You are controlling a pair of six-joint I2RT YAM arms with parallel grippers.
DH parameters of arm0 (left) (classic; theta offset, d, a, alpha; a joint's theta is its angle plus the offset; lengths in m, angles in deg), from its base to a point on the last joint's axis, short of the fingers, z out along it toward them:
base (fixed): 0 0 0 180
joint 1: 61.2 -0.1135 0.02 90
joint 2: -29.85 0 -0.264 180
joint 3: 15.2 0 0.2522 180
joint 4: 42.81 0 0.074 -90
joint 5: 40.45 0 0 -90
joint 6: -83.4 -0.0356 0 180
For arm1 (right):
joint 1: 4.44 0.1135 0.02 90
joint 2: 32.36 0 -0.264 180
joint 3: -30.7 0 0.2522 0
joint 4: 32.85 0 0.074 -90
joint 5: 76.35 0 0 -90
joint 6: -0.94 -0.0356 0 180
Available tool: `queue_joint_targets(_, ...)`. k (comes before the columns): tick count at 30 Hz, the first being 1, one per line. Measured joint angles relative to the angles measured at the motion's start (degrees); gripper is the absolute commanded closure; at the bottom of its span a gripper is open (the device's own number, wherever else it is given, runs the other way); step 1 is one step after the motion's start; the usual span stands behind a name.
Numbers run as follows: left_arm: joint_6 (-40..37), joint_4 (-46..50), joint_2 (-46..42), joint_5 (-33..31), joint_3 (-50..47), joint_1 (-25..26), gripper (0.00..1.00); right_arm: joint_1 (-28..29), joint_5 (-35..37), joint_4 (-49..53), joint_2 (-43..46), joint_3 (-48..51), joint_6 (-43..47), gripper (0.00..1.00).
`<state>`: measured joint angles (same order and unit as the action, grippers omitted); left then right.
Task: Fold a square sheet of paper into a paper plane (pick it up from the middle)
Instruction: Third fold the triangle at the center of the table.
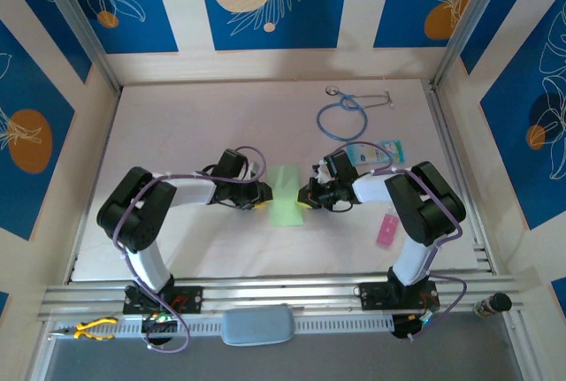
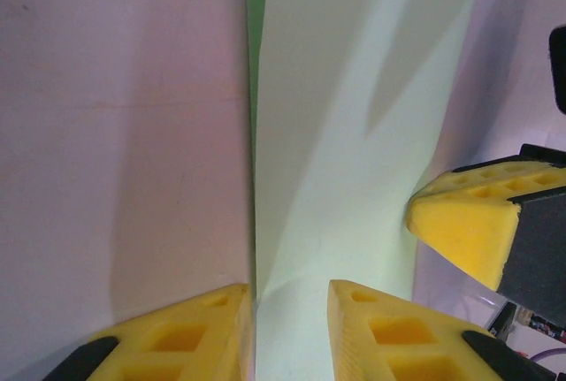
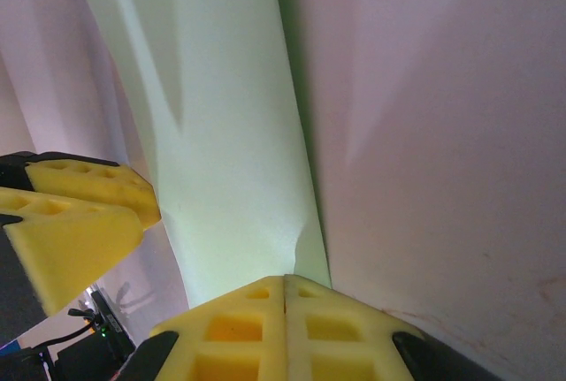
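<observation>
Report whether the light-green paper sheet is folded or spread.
Folded: the light-green paper sheet is a narrow rectangle, with a darker green layer showing under its top.

A white table point(image 1: 177, 133) is enclosed on three sides by pale walls point(image 1: 184, 10), on which blue panels point(image 1: 274, 1) with white leaf outlines and orange and cream discs are set. Aluminium rails point(image 1: 283, 293) are fixed along the near edge.

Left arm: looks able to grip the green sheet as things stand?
Probably yes. The left gripper straddles an edge of the green sheet, jaws apart, only paper between them; the right gripper is shut on the opposite edge, out of its way.
</observation>
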<state>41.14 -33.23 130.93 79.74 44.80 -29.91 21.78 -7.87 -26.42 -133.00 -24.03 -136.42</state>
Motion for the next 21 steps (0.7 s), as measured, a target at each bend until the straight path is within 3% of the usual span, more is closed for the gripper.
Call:
queue_joint_targets(9, 1.5, -1.4, 0.4, 0.3, -0.2, 0.0, 0.74, 0.0, 0.0, 0.0, 0.0, 0.0, -0.3, 0.99)
queue_joint_targets(21, 4.8, -10.4, 0.6, 0.5, -3.1, 0.5, 0.71, 0.0, -0.2, -0.5, 0.0, 0.2, -0.4, 0.99)
